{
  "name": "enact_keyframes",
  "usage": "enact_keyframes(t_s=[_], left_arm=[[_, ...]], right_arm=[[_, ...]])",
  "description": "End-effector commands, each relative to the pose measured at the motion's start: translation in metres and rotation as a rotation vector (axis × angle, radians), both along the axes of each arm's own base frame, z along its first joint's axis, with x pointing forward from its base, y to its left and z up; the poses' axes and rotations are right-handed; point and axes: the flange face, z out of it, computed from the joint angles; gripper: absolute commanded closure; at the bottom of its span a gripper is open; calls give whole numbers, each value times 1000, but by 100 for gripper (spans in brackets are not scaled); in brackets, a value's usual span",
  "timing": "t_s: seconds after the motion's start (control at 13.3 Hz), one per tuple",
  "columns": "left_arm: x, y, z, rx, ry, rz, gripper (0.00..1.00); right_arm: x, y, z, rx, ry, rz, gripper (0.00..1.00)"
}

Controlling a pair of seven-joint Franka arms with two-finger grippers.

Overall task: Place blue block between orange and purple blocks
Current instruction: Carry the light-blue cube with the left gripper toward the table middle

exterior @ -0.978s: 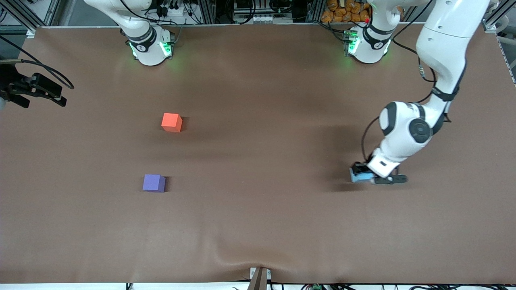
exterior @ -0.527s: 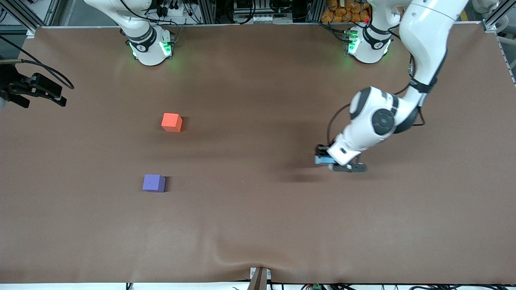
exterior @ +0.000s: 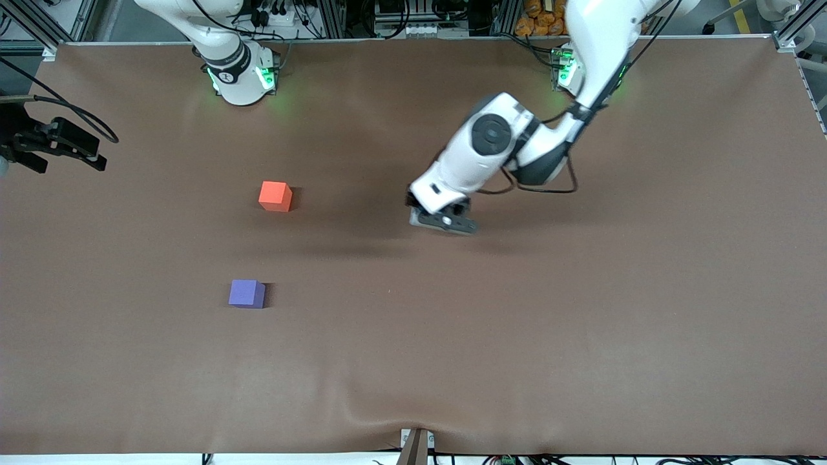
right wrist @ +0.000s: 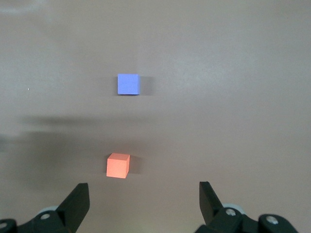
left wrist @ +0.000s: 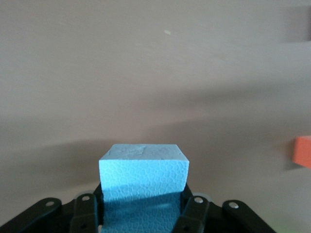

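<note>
My left gripper (exterior: 443, 220) is up over the middle of the brown table, shut on the blue block (left wrist: 144, 171). The block sits between the black fingers (left wrist: 194, 213) in the left wrist view; in the front view the hand hides it. The orange block (exterior: 275, 196) lies on the table toward the right arm's end, and its edge shows in the left wrist view (left wrist: 303, 151). The purple block (exterior: 247, 293) lies nearer the front camera than the orange one, a clear gap between them. My right gripper (right wrist: 143, 194) is open and empty, high above both blocks (right wrist: 118, 165) (right wrist: 128, 84), waiting.
The black thing with cables (exterior: 55, 143) is my right gripper, high above the table at the right arm's end. The brown cover (exterior: 581, 361) has a wrinkle near a bracket (exterior: 417, 445) at the front edge. The arm bases (exterior: 239, 74) (exterior: 585, 71) stand along the back.
My left gripper has carried the blue block from the left arm's end toward the middle of the table, closer to the orange block. The orange and purple blocks have not moved.
</note>
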Motion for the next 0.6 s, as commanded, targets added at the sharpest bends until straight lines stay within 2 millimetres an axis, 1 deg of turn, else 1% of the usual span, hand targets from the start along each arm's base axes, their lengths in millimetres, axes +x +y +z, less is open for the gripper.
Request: enact_keyframes(t_s=[0.0, 0.08, 0.15, 0.23, 0.3, 0.38, 0.45, 0.53], left_arm=[[-3, -51, -4, -25, 56, 89, 100], [-12, -76, -9, -32, 77, 144, 100], [-13, -93, -15, -25, 73, 202, 100], [-17, -109, -26, -1, 42, 219, 100], [-23, -119, -44, 38, 11, 224, 100], [-21, -122, -64, 74, -24, 230, 100], [-26, -132, -80, 90, -43, 222, 100], [-25, -134, -96, 102, -44, 232, 100]], right_arm=[[2, -3, -4, 6, 7, -1, 0], [2, -3, -4, 7, 5, 2, 0], [3, -2, -5, 7, 6, 4, 0], [3, -2, -5, 7, 6, 4, 0], [3, -1, -5, 5, 8, 5, 0], [3, -2, -6, 5, 9, 4, 0], [3, -1, -6, 5, 11, 5, 0], [4, -1, -8, 6, 14, 5, 0]])
